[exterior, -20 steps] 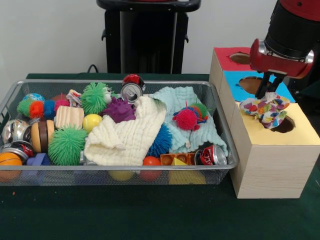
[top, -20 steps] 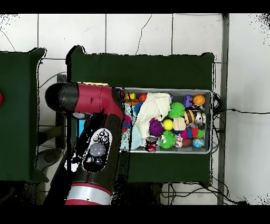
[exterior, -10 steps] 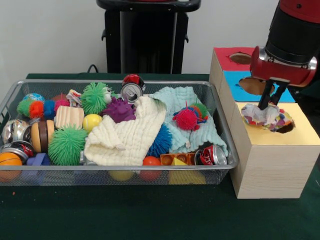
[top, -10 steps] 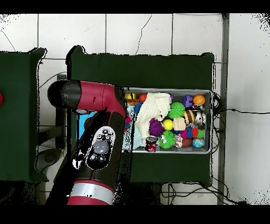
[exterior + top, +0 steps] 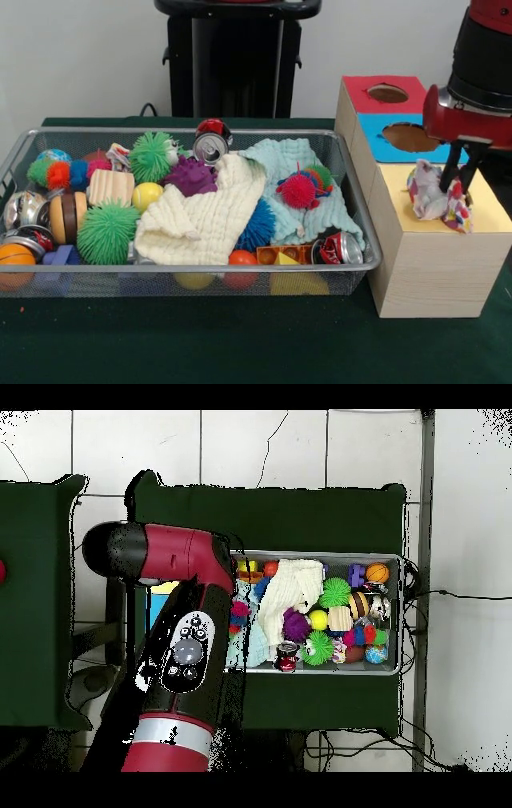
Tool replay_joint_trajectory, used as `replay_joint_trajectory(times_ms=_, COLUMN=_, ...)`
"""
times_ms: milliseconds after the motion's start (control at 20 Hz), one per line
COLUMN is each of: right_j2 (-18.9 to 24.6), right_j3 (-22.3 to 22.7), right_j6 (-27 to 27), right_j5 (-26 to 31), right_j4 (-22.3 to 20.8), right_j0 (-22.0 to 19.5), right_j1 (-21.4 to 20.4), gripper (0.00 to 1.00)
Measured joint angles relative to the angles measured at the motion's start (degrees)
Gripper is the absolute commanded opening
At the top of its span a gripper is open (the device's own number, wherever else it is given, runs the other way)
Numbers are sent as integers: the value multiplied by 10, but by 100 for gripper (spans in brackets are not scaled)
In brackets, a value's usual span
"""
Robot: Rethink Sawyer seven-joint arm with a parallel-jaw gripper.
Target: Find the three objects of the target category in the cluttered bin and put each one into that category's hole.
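A crumpled white wad with coloured spots (image 5: 436, 196) stands upright on the yellow top (image 5: 490, 214) of the nearest wooden box and hides its round hole. My gripper (image 5: 462, 190) hangs right over that box, shut on the wad's right side. The wire-mesh bin (image 5: 184, 270) sits to the left, full of toys; no other spotted wad shows in it. In the overhead view my red arm (image 5: 185, 654) covers the boxes and the gripper, and the bin (image 5: 402, 614) lies to its right.
The blue-topped box's hole (image 5: 410, 138) and the red-topped box's hole (image 5: 387, 93) lie behind the yellow one. The bin holds a cream cloth (image 5: 204, 216), a pale blue cloth (image 5: 296, 160), crushed cans (image 5: 342, 248), and spiky pom-pom balls (image 5: 106, 232). The black pedestal (image 5: 236, 56) stands behind.
My gripper was already low over the yellow box's hole with the wad, then shifted to the right. The wad went from lying flat over the hole to standing upright on it.
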Motion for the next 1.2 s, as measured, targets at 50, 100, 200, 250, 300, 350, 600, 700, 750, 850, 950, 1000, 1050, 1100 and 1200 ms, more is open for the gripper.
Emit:
replay_joint_trajectory(times_ms=50, right_j2=4, right_j3=-7, right_j6=0, right_j5=-1, right_j4=6, right_j0=-2, right_j1=3, gripper=0)
replay_joint_trajectory(times_ms=100, right_j2=6, right_j3=-9, right_j6=0, right_j5=0, right_j4=8, right_j0=-3, right_j1=5, gripper=0)
replay_joint_trajectory(times_ms=200, right_j2=16, right_j3=-20, right_j6=0, right_j5=-1, right_j4=21, right_j0=-9, right_j1=13, gripper=0)
replay_joint_trajectory(times_ms=250, right_j2=18, right_j3=-23, right_j6=0, right_j5=-1, right_j4=24, right_j0=-11, right_j1=15, gripper=0)
replay_joint_trajectory(times_ms=300, right_j2=24, right_j3=-30, right_j6=0, right_j5=0, right_j4=30, right_j0=-15, right_j1=23, gripper=0)
replay_joint_trajectory(times_ms=350, right_j2=26, right_j3=-34, right_j6=0, right_j5=0, right_j4=31, right_j0=-16, right_j1=26, gripper=0)
replay_joint_trajectory(times_ms=600, right_j2=32, right_j3=-66, right_j6=0, right_j5=36, right_j4=42, right_j0=-27, right_j1=47, gripper=0)
replay_joint_trajectory(times_ms=700, right_j2=32, right_j3=-78, right_j6=0, right_j5=58, right_j4=43, right_j0=-30, right_j1=53, gripper=0)
replay_joint_trajectory(times_ms=750, right_j2=32, right_j3=-87, right_j6=0, right_j5=75, right_j4=43, right_j0=-32, right_j1=58, gripper=0)
replay_joint_trajectory(times_ms=850, right_j2=32, right_j3=-101, right_j6=0, right_j5=102, right_j4=43, right_j0=-34, right_j1=65, gripper=0)
replay_joint_trajectory(times_ms=950, right_j2=31, right_j3=-118, right_j6=0, right_j5=131, right_j4=43, right_j0=-36, right_j1=74, gripper=0)
replay_joint_trajectory(times_ms=1000, right_j2=30, right_j3=-130, right_j6=0, right_j5=151, right_j4=43, right_j0=-35, right_j1=80, gripper=0)
replay_joint_trajectory(times_ms=1050, right_j2=29, right_j3=-135, right_j6=0, right_j5=160, right_j4=43, right_j0=-35, right_j1=83, gripper=0)
replay_joint_trajectory(times_ms=1100, right_j2=28, right_j3=-140, right_j6=0, right_j5=169, right_j4=43, right_j0=-35, right_j1=86, gripper=0)
replay_joint_trajectory(times_ms=1200, right_j2=25, right_j3=-153, right_j6=0, right_j5=189, right_j4=43, right_j0=-35, right_j1=94, gripper=0)
